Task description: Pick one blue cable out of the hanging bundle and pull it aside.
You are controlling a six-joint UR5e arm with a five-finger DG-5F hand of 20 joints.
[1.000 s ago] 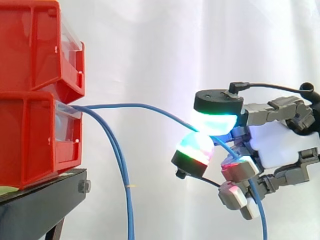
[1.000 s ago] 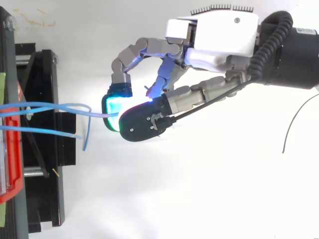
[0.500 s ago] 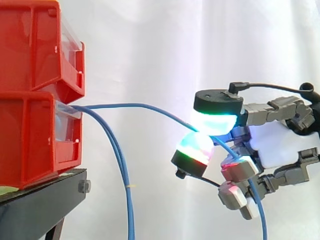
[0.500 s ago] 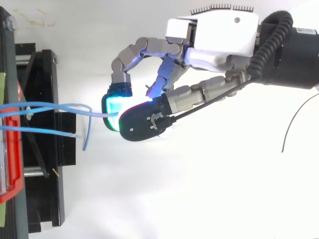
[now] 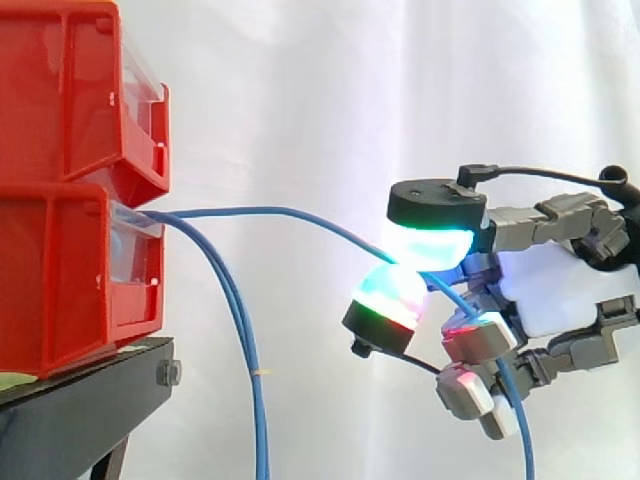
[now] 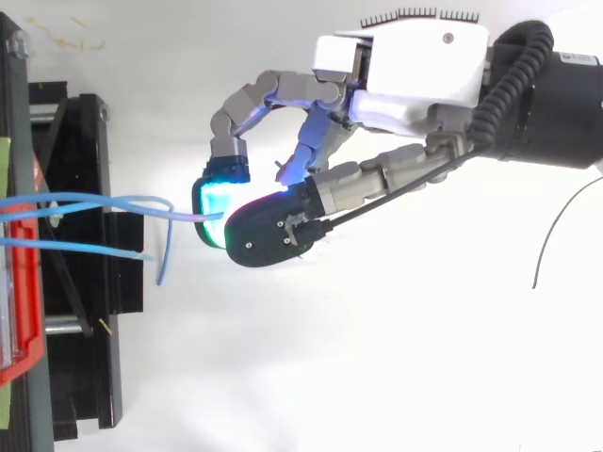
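Note:
One blue cable (image 5: 290, 213) runs from the lower red bin (image 5: 70, 270) out to the right and passes between two glowing fingertips (image 5: 432, 240) of my hand (image 5: 560, 285). The hand is shut on this cable, pinching it well to the right of the bins, and the cable's tail hangs down past the curled fingers (image 5: 520, 420). The other blue cables (image 5: 245, 350) hang straight down beside the stand. From above, the pinched cable (image 6: 179, 215) reaches the cyan pad (image 6: 215, 202) of the hand (image 6: 405, 75), with two more cables (image 6: 85, 247) ending near the stand.
Two red bins are stacked on a black stand (image 5: 80, 410) at the left, seen from above as a black frame (image 6: 85, 311). A white curtain forms the backdrop. A thin dark wire (image 6: 556, 235) lies at the right on the white surface.

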